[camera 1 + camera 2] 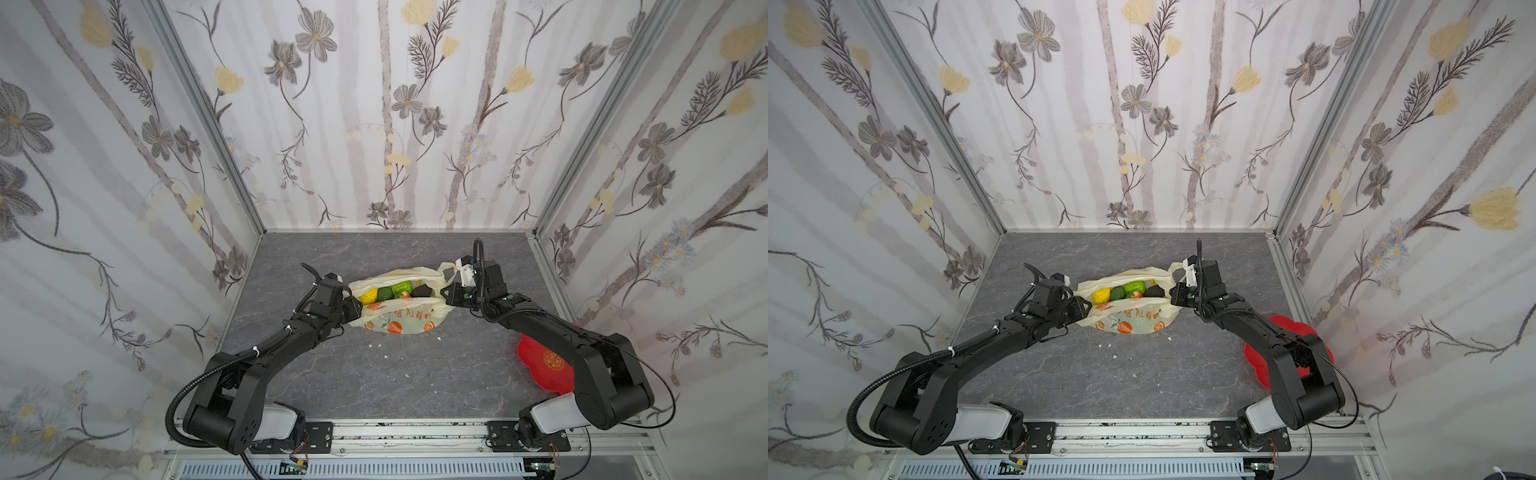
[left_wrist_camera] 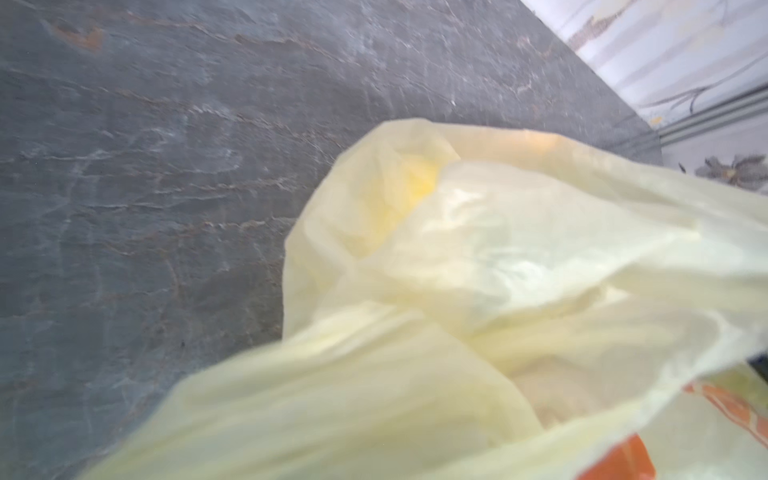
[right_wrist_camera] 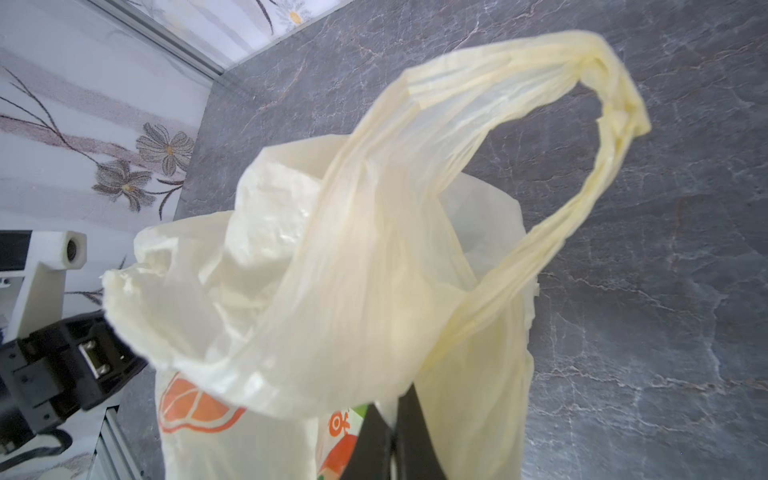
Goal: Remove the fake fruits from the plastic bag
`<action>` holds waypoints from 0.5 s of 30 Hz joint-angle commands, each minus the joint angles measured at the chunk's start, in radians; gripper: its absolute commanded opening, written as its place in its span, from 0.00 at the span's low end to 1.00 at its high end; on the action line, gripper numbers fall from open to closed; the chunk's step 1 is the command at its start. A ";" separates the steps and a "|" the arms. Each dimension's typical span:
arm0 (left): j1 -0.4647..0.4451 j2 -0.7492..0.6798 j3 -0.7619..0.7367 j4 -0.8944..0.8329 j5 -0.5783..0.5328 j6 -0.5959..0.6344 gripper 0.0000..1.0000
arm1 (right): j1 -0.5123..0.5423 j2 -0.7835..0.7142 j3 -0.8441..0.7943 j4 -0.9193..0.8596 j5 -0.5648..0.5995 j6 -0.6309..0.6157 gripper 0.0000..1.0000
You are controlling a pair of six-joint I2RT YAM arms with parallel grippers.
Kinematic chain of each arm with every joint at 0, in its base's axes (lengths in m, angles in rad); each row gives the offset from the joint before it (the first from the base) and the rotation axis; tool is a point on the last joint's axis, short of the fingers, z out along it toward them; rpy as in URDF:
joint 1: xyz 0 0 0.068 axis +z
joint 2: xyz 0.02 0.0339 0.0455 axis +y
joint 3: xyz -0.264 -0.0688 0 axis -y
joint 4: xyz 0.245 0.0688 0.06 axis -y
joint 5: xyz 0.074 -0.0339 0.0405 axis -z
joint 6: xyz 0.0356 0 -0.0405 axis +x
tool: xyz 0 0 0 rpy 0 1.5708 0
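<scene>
Though our right pincer (image 3: 392,415) is clamped on the plastic bag (image 1: 399,322), we cannot tell whether the left pincer (image 1: 355,306) grips. Mid-counter (image 1: 374,374) toward the far edge, the bag could sag shut over the fake fruits (image 1: 388,292) inside.

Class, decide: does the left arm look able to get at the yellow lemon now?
Probably yes: the mouth of the plastic bag gapes, and the yellow lemon lies uncovered at its left end, right beside the jaws of the left arm.
</scene>
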 commanded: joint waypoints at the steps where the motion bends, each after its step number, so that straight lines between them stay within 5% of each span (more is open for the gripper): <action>1: -0.037 -0.064 0.027 -0.148 -0.120 0.089 0.61 | -0.002 -0.017 0.003 0.008 0.034 -0.026 0.04; 7: -0.127 -0.141 0.140 -0.397 -0.374 0.151 0.80 | -0.007 -0.058 0.005 0.004 0.010 -0.064 0.05; 15: -0.177 -0.010 0.343 -0.560 -0.379 0.356 0.90 | 0.001 -0.058 0.016 -0.004 -0.005 -0.093 0.08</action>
